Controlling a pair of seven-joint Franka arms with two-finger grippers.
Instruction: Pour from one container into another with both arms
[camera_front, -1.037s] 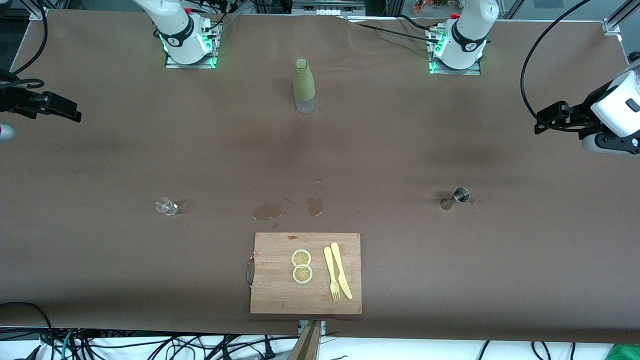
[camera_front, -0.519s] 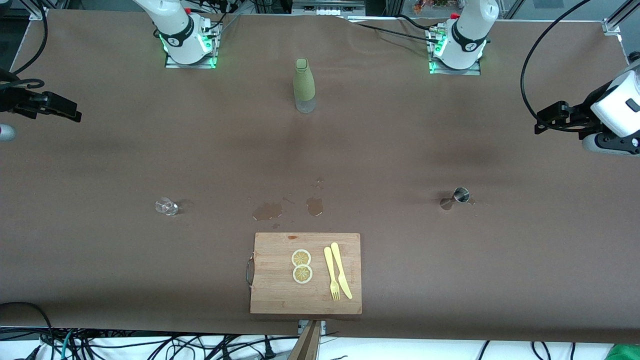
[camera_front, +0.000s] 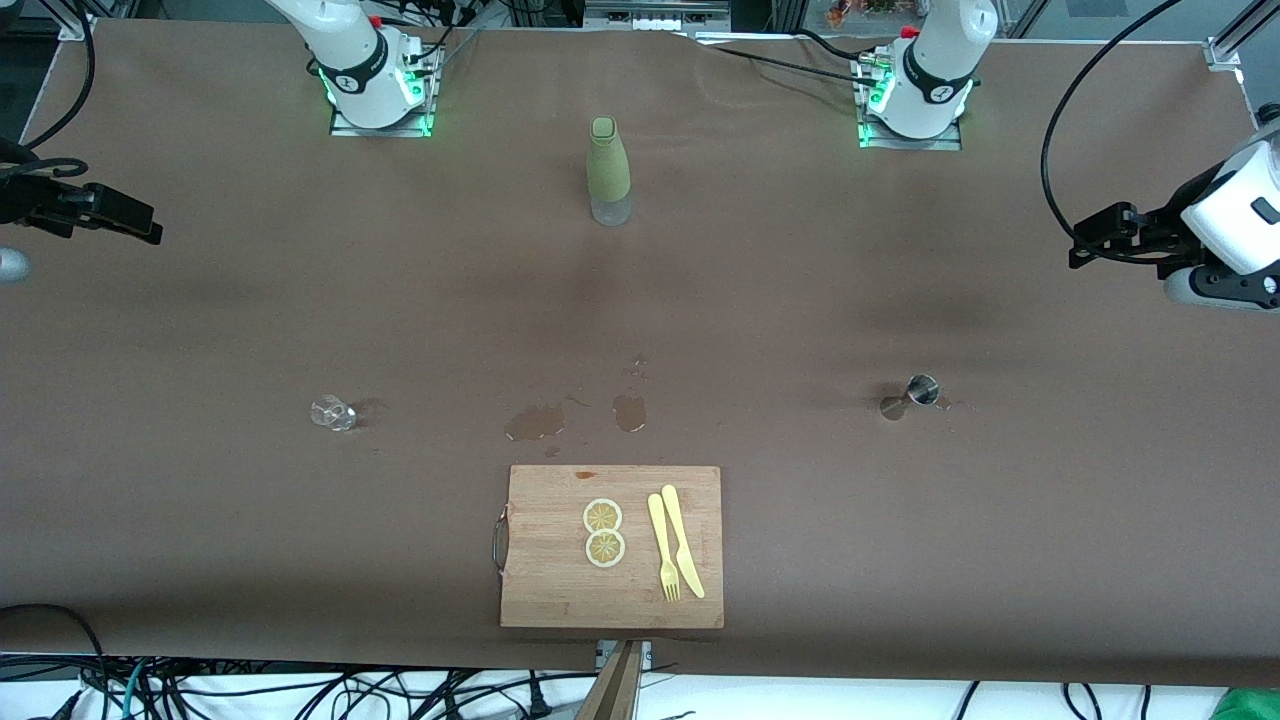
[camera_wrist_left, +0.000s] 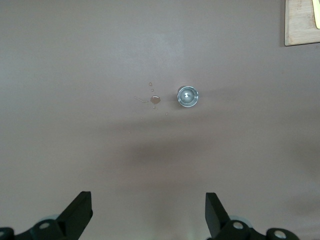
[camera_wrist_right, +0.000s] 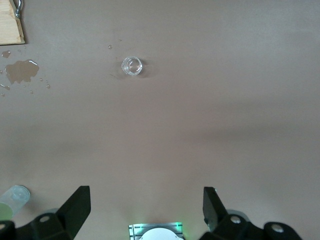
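Tabletop (camera_front: 200, 300) dominates, brown and broad, with a cutting board (camera_front: 560, 590) at its front-camera edge and an olive bottle (camera_front: 607, 170) standing between the two arm bases. Both arms hang raised at the table's ends, the left gripper (camera_wrist_left: 147, 220) and the right gripper (camera_wrist_right: 145, 212) each with fingers spread wide and holding nothing. Upright on the cloth toward the left arm's end, the jigger (camera_front: 921, 389) lies straight ahead of the left gripper's gap, while the glass cup (camera_front: 333, 412) stands toward the right arm's end, ahead of the right gripper, so each arm is the nearer one for its own vessel.
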